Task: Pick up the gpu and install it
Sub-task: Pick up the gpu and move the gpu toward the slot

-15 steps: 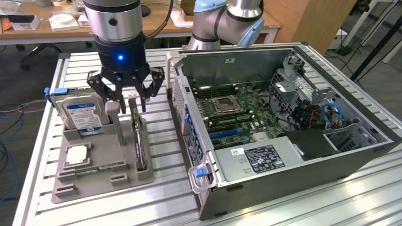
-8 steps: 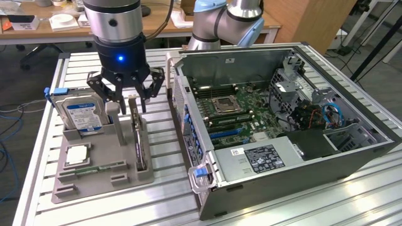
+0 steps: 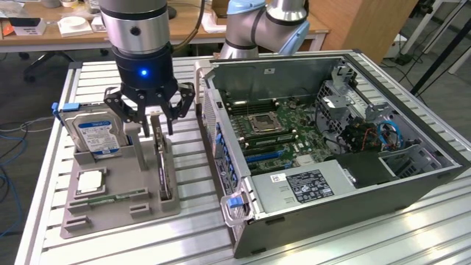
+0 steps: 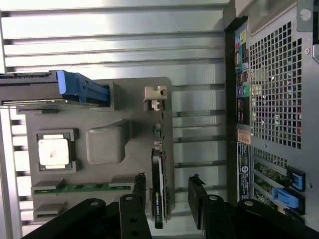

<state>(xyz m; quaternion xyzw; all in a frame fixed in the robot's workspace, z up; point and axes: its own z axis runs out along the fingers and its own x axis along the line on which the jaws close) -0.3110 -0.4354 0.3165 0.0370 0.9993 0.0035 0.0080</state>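
Exterior view, nearest the lower edge: a ribbed aluminium table [image 3: 368, 243] carries a grey moulded parts holder [image 3: 118, 216] in the lower left of the frame and an open dark grey computer case [image 3: 331, 210] filling the right. At the holder's front lie a narrow green memory stick [image 3: 118, 197] and a square silver processor chip [image 3: 88, 181]. Along the holder's side nearest the case, the gpu [image 3: 165, 171], a thin dark circuit card, stands on edge in its slot, not yet lifted. Further back, a silver hard drive with a blue label [image 3: 97, 135] stands upright in the holder.

The black gripper [image 3: 156, 126] hangs over the far end of the gpu with its jaws spread wide, holding nothing. The wrist view shows one finger [image 4: 139, 191] just beside the card [image 4: 158, 194] and the other [image 4: 198, 194] apart from it, on the side facing the case.

Inside the case, the green motherboard [image 3: 272, 127] lies exposed. Beyond, at the top of the frame, stand the arm's light blue joint [image 3: 254, 27] and a wooden desk [image 3: 44, 40].
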